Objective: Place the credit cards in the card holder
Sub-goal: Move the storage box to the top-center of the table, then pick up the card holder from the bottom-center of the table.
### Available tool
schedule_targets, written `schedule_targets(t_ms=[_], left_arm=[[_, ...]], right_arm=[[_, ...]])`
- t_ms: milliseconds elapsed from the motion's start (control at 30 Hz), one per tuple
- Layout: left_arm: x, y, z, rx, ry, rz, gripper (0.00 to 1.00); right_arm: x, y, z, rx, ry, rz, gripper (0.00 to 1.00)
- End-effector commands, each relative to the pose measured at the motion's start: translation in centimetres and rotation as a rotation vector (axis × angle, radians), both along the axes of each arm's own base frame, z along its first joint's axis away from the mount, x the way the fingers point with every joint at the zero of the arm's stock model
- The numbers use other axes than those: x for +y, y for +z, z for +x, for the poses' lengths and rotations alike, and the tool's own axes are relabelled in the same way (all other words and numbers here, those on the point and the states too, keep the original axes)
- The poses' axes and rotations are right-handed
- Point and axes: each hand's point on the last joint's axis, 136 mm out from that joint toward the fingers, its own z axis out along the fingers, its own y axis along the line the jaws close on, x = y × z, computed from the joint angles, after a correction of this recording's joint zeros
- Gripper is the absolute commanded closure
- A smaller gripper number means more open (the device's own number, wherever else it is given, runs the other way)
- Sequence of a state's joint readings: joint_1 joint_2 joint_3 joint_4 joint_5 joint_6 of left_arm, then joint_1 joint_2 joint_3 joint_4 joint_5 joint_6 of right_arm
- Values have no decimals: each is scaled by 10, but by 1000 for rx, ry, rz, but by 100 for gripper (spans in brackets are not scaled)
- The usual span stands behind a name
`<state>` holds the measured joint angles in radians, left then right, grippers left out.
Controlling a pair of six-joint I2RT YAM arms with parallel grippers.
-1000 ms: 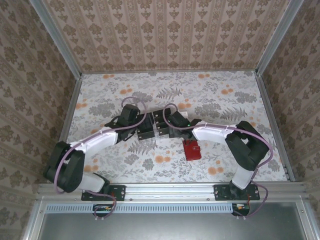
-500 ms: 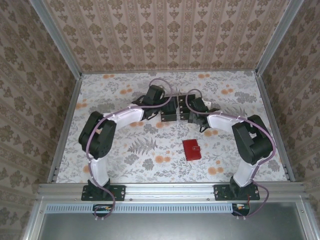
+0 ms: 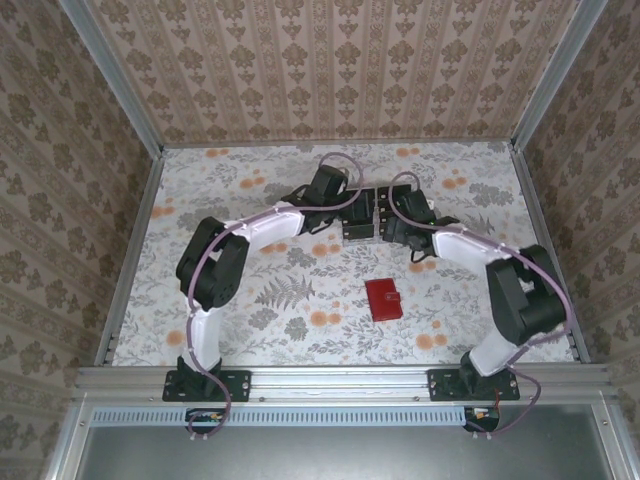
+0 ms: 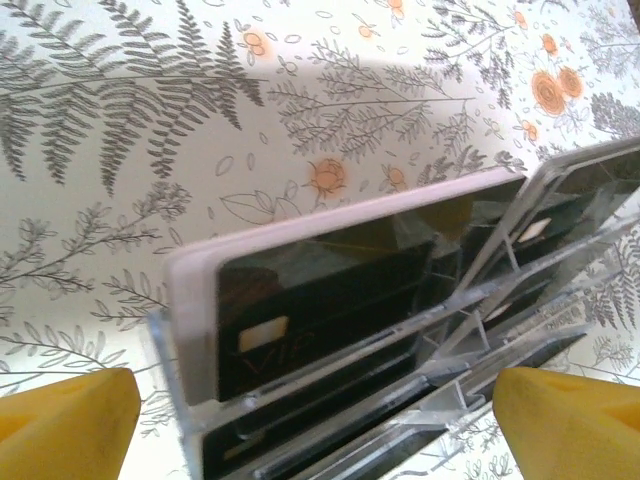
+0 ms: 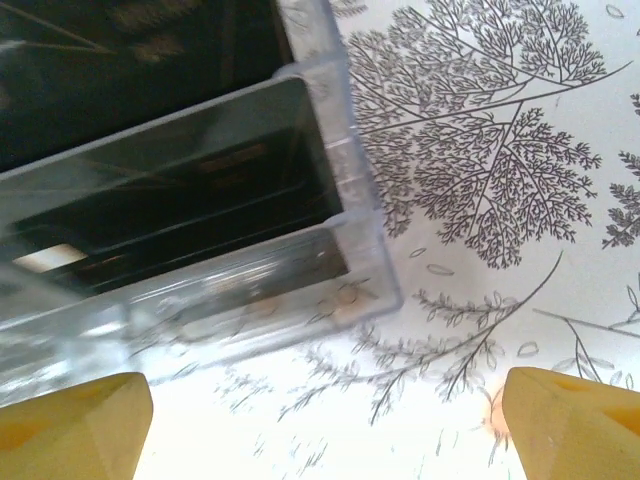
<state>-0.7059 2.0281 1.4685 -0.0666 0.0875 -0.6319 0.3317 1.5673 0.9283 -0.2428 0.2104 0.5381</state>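
Credit cards: black, with faint pale marks, standing on edge in the slots of a clear plastic tray at the far middle of the floral tabletop. None has been transferred yet, as far as can be seen. They stand upright, probably so that a top edge is free to be pinched.

Card holder: red, closed, lying flat. It sits well apart from the tray, nearer the arm bases and towards the right. It likely has to be opened before any card can go in.

Left jaws: spread wide and empty, with yellow fingertips to either side of the tray's end, seemingly lined up on the foremost card.

Right jaws: also wide apart and empty. Their fingertips hover just off the tray's corner wall, with dark cards visible behind it.

Both arms meet at the tray from opposite sides, presumably so that one steadies it while the other draws a card.
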Motion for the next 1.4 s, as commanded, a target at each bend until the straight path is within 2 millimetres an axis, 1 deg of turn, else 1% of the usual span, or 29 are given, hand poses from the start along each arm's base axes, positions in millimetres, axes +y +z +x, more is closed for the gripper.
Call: schedule_targets(t_ms=[0, 67, 133, 233, 300, 433, 533, 600, 667, 733, 867, 967, 1100, 1167, 1267, 1367], left_arm=[[15, 20, 5, -26, 10, -16, 0], [19, 28, 7, -37, 13, -23, 0], [24, 37, 8, -54, 14, -32, 0], [35, 50, 8, -73, 22, -47, 0], [44, 60, 4, -84, 37, -67, 0], [66, 73, -12, -104, 82, -91, 0], [90, 74, -30, -93, 135, -50, 0], [107, 68, -45, -70, 155, -9, 0], [123, 56, -61, -35, 177, 24, 0], [133, 46, -76, -10, 184, 34, 0], [152, 27, -103, 25, 204, 39, 0], [161, 15, -115, 45, 220, 40, 0], [165, 3, -126, 66, 229, 41, 0], [163, -2, -131, 75, 226, 42, 0], [160, -11, -136, 87, 216, 57, 0], [158, -15, -138, 96, 211, 62, 0]], right_arm=[[10, 28, -20, -39, 57, 95, 8], [11, 40, -34, -56, 68, 127, 9], [13, 45, -50, -52, 82, 144, 10], [19, 43, -75, -17, 112, 143, 13], [25, 37, -92, 21, 140, 126, 15], [33, 20, -125, 104, 189, 39, 21], [37, 7, -142, 152, 216, -15, 26], [39, -1, -151, 180, 224, -48, 33], [40, -9, -156, 197, 229, -81, 38], [42, -17, -160, 220, 242, -111, 41], [45, -28, -163, 246, 258, -172, 44], [51, -32, -162, 250, 271, -188, 44], [58, -31, -156, 245, 284, -203, 45], [59, -36, -155, 262, 287, -226, 45], [58, -39, -153, 267, 288, -246, 45], [59, -43, -151, 269, 289, -255, 46]])
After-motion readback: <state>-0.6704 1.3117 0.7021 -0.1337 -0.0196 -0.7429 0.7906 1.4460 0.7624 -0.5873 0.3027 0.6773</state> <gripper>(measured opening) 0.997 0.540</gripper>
